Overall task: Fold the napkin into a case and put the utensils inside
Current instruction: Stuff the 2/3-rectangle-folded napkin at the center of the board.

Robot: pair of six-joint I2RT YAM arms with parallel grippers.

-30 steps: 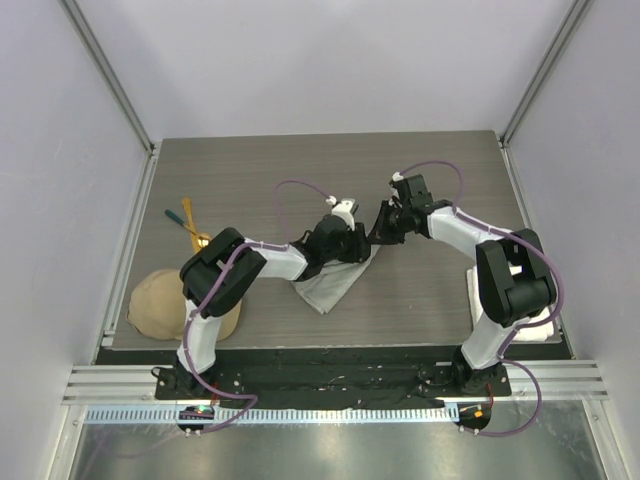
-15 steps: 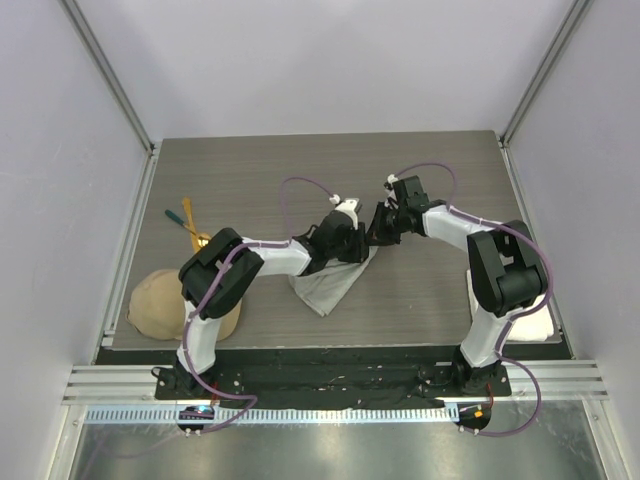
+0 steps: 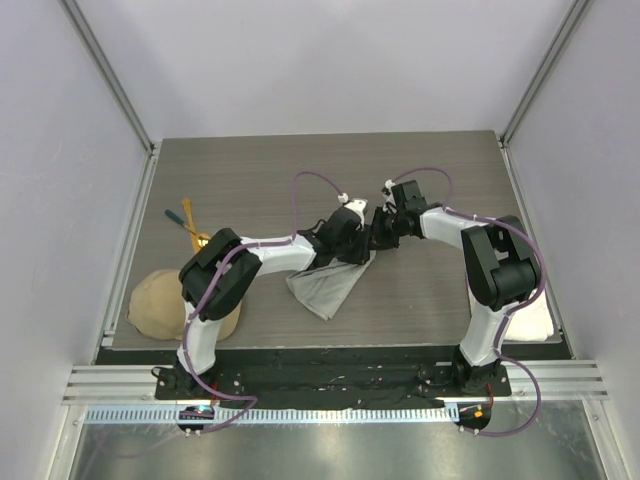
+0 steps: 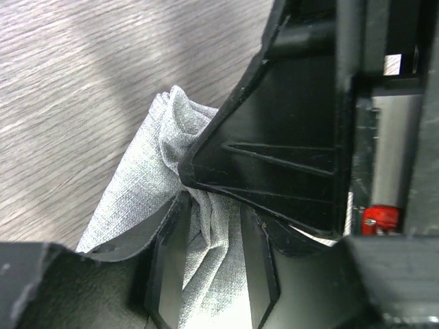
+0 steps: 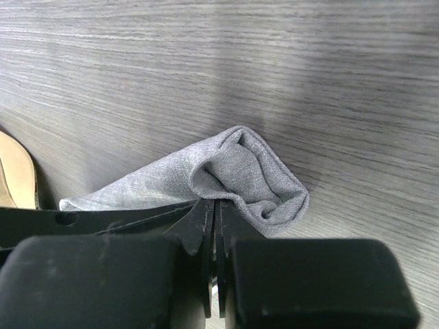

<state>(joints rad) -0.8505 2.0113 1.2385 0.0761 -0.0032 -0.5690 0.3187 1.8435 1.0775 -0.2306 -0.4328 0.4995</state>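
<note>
The light grey napkin (image 3: pixel 325 288) lies folded into a long strip at mid-table, its far end bunched up (image 5: pixel 254 175). My right gripper (image 3: pixel 381 238) (image 5: pixel 214 203) is shut on that far end, pinching a fold at its tips. My left gripper (image 3: pixel 358 244) (image 4: pixel 211 212) sits right against it. Its fingers (image 4: pixel 164 260) stand apart with wrinkled napkin (image 4: pixel 137 185) between them. The right gripper's black body (image 4: pixel 288 157) fills the left wrist view. The utensils (image 3: pixel 190 225) lie at the table's left edge, far from both grippers.
A tan cap (image 3: pixel 165 303) rests at the near left corner. A thick white towel (image 3: pixel 545 322) lies at the near right, behind the right arm's base. Metal frame posts and grey walls bound the wooden table (image 3: pixel 250 170).
The left gripper is still against the right gripper over the napkin's far end. The right arm's elbow has swung in. The cloth's near tip has shifted slightly toward the front.
</note>
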